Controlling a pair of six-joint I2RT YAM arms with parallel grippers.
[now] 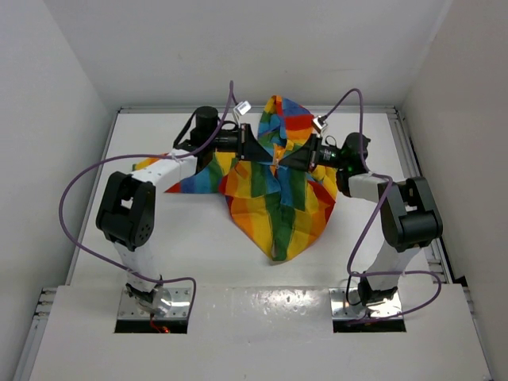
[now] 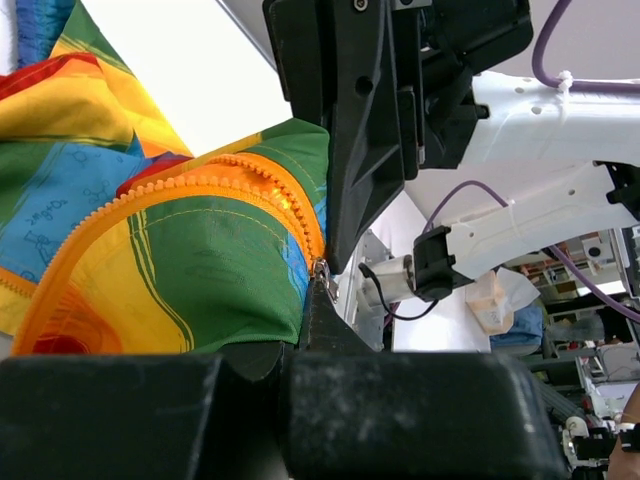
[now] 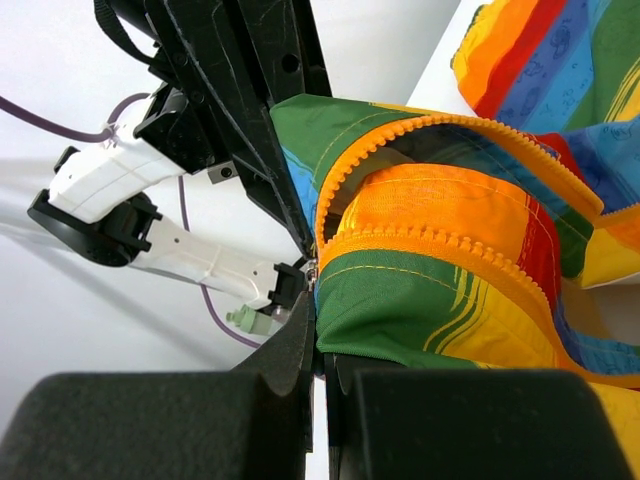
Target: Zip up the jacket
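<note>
The rainbow-striped jacket is held up over the middle of the table, and its lower part hangs down to the surface. My left gripper and right gripper face each other and almost touch. Each is shut on the jacket's edge beside the orange zipper. In the left wrist view my gripper pinches the green stripe at the end of the zipper, by a small metal piece. In the right wrist view my gripper pinches the green hem under the open zipper teeth.
The white table is walled by white panels on three sides. Purple cables loop from both arms. The other arm's black fingers fill the top of each wrist view: the right gripper in the left one, the left gripper in the right one.
</note>
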